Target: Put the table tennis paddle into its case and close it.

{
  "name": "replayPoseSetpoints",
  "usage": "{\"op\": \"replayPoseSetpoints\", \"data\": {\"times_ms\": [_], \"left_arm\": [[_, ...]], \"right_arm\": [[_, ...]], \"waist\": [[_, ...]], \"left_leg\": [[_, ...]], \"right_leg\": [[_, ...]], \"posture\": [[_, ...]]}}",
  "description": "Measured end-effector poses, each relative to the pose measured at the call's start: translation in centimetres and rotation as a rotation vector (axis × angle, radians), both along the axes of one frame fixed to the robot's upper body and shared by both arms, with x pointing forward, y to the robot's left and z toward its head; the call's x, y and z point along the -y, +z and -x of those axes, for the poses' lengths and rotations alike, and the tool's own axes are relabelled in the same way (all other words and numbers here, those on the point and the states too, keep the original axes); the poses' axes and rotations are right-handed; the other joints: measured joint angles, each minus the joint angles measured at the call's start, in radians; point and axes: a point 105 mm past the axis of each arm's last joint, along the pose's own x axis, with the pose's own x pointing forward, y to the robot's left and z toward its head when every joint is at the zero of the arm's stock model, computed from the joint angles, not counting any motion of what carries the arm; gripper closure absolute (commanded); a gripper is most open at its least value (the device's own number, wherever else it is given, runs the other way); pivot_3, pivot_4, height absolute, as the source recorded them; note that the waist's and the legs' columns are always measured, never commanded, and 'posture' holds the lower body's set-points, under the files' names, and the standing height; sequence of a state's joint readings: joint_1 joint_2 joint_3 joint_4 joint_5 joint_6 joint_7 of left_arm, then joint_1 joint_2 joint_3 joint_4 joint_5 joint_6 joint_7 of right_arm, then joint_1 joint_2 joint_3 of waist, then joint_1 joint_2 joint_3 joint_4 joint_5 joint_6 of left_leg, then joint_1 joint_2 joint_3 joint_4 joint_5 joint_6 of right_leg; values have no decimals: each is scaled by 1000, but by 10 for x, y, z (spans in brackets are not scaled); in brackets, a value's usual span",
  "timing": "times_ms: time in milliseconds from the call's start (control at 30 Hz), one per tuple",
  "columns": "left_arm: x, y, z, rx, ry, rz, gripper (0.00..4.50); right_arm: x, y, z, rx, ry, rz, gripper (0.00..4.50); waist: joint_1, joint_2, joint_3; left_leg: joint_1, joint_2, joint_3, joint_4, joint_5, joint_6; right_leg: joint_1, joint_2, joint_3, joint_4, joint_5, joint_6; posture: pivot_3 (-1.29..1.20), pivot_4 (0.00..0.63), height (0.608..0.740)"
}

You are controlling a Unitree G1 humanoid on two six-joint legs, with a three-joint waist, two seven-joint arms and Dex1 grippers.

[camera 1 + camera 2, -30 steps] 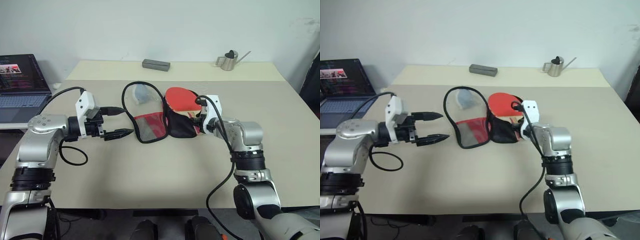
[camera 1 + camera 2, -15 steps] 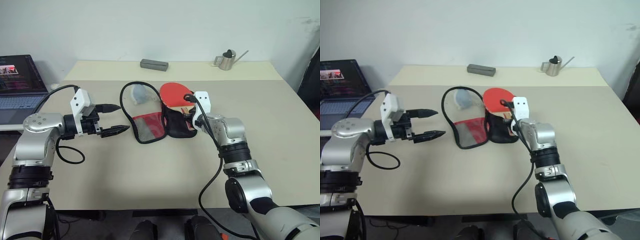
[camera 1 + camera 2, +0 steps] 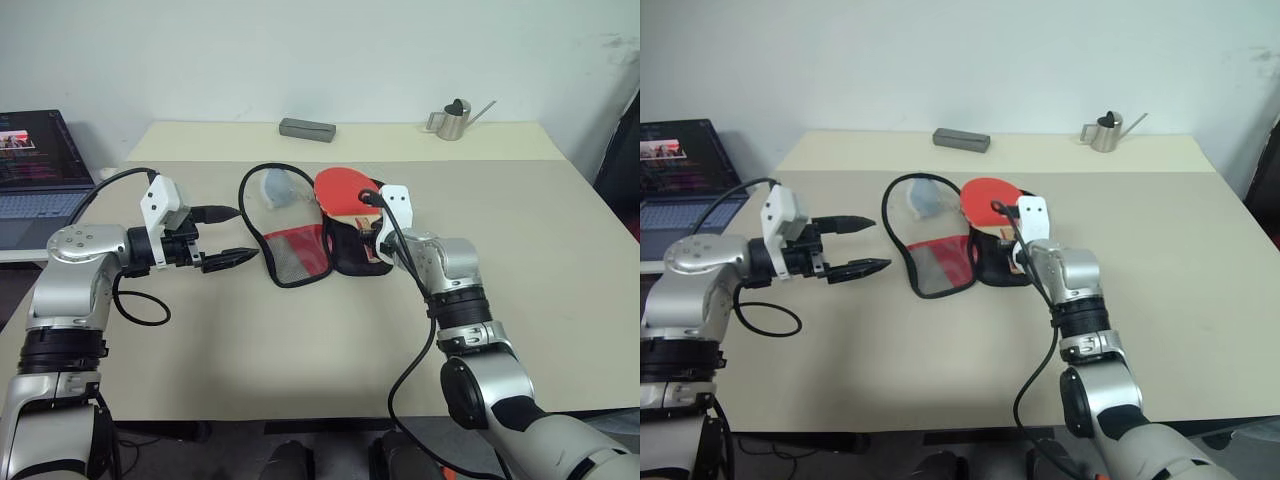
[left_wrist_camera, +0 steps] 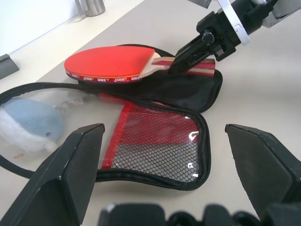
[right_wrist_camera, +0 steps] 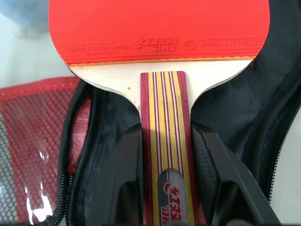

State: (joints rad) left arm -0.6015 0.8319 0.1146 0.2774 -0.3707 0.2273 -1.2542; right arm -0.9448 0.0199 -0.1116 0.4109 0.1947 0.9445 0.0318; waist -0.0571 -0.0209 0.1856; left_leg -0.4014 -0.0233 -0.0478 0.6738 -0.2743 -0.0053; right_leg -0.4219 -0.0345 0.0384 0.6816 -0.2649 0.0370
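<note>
Paddle: one table tennis paddle (image 5: 160, 56) is being held by its striped handle, its red face lying over the black half of the case, near the middle of the surface (image 3: 300, 340).
Case: one case (image 3: 330, 252) is lying unzipped and spread flat, the black half under the paddle and the red mesh-pocket flap (image 4: 157, 148) folded out toward the robot's left.
Right pincer: the right pincer (image 5: 164, 155) is clamping the paddle handle, one black finger pressing on each side of it.
Left pincer: the left pincer (image 3: 228, 237) is standing wide apart, gripping nothing, hovering just beside the mesh flap without touching it.
Toy: one small blue plush toy is sitting inside the loop of the case's open zip edge, near the paddle's head.
Far edge: one grey flat box (image 3: 307, 128) and one small metal watering can (image 3: 452, 120) are sitting well apart.
Side: one open laptop (image 3: 35, 165) is sitting off the surface on the robot's left.
</note>
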Motion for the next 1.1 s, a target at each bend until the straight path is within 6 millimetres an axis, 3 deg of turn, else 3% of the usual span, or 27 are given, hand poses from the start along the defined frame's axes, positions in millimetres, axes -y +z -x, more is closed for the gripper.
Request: {"op": "replayPoseSetpoints", "data": {"times_ms": [267, 300, 600, 733, 967, 1100], "left_arm": [[0, 1, -1, 2, 1, 0, 0], [0, 1, -1, 3, 2, 1, 0], [1, 3, -2, 18, -2, 0, 0], [2, 3, -2, 19, -2, 1, 0], [-2, 3, -11, 21, 59, 40, 0], [-13, 0, -21, 21, 142, 38, 0]], "right_arm": [[1, -12, 0, -19, -14, 24, 3411], [0, -12, -1, -17, -15, 24, 2703], [-6, -8, 0, -4, -12, -6, 19], [-8, 6, 1, 44, -3, -20, 19], [-5, 70, 24, 285, 138, -54, 19], [20, 67, 40, 293, 208, -21, 19]], "waist": [[0, 0, 0], [0, 0, 0], [0, 0, 0], [0, 0, 0], [3, 0, 0], [6, -1, 0]], "left_leg": [[0, 0, 0, 0, 0, 0], [0, 0, 0, 0, 0, 0], [0, 0, 0, 0, 0, 0], [0, 0, 0, 0, 0, 0], [0, 0, -1, -1, 0, 0], [0, 0, -1, 0, 0, 0]], "right_leg": [[0, 0, 0, 0, 0, 0], [0, 0, 0, 0, 0, 0], [0, 0, 0, 0, 0, 0], [0, 0, 0, 0, 0, 0], [1, 0, 0, -1, 0, 0], [1, -1, -1, -1, 0, 0]], "posture": [[0, 150, 740], [0, 150, 740], [0, 150, 740], [0, 150, 740], [0, 150, 740], [0, 150, 740]]}}
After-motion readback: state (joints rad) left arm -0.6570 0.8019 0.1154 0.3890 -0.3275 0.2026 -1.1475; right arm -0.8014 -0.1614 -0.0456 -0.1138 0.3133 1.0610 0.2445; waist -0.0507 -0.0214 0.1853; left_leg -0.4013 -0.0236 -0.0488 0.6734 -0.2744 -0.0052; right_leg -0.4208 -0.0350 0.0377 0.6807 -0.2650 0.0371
